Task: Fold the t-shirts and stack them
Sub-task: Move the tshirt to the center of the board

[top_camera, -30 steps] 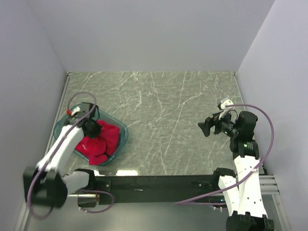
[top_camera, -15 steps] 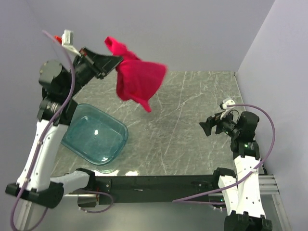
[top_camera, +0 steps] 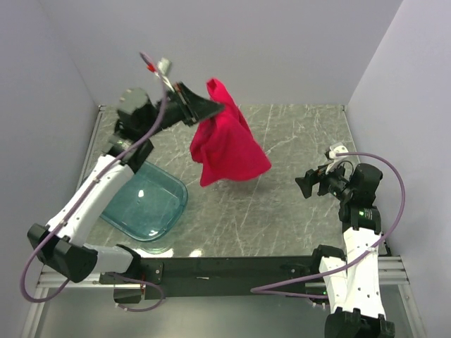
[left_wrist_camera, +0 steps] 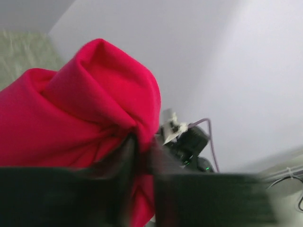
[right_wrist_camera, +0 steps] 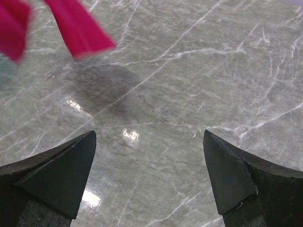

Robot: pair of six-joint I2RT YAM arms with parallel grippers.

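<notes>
hanging bunched from the left gripper [top_camera: 211,107], which pinches it, the t-shirt [top_camera: 229,144] is in the air over the surface [top_camera: 296,134], out of the tub [top_camera: 144,201]. left wrist: red cloth clamped, blurred. right wrist: right gripper [right_wrist_camera: 149,179] spread, holding nothing, above the surface. judged: spreading, folding and stacking all left.

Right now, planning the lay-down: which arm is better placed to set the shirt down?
Probably left: the left gripper holds the red t-shirt above the table; the right gripper is open and apart.

Hanging t-shirt [top_camera: 227,144] and tub [top_camera: 144,204] obstruct the table [top_camera: 296,134] at left.
</notes>
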